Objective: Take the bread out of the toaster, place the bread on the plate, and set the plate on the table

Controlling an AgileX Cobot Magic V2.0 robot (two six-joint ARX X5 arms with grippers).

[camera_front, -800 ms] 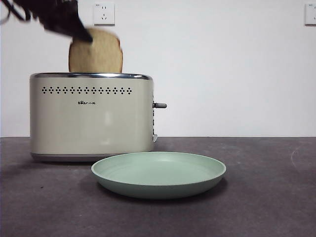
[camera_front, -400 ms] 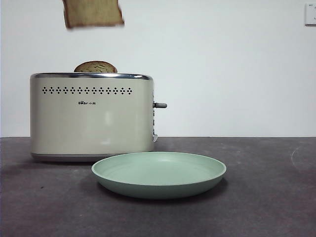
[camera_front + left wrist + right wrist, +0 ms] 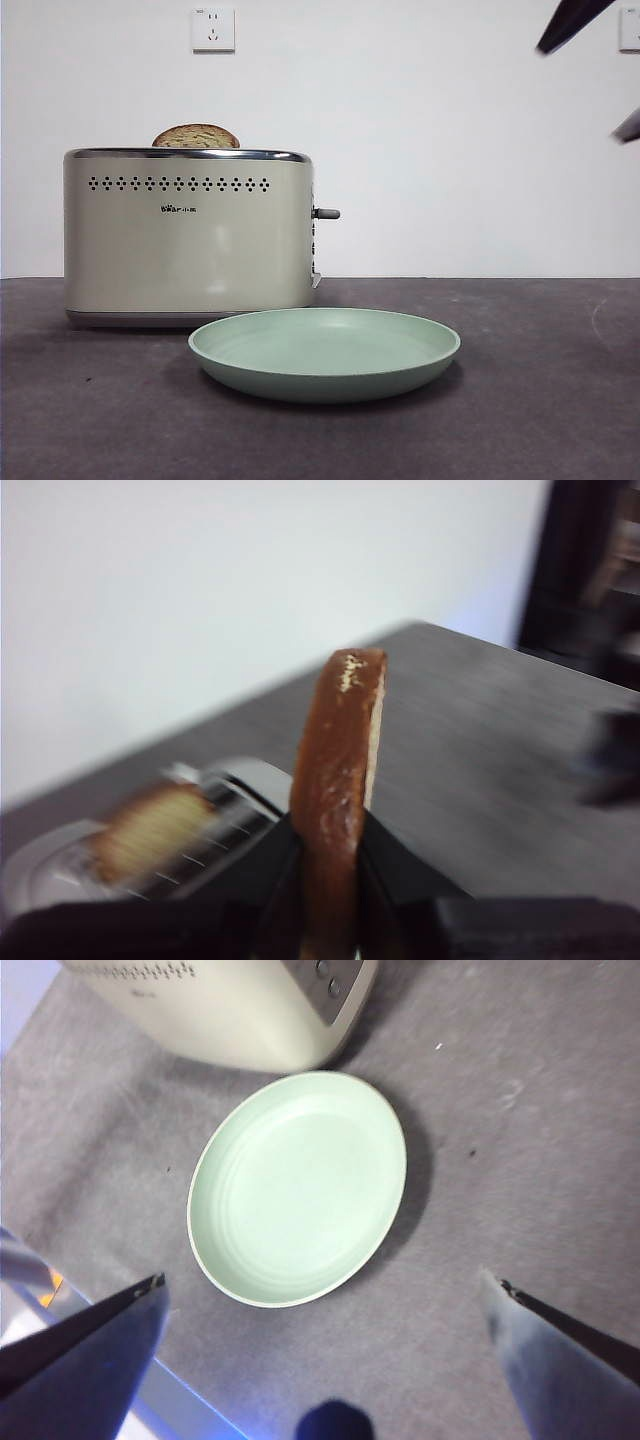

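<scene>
matte grey table [image 3: 540, 400], round sage-green plate [image 3: 325, 352]

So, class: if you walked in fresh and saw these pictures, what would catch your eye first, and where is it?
First, the big cream toaster at the table's left, a darker speckled slice peeking from its top. Next, the sage-green plate lying bare on the table just in front of it. Then the bread, seen edge-on, clamped in the left gripper high above the toaster, while the right gripper hangs wide open up and to the right of the plate.
</scene>
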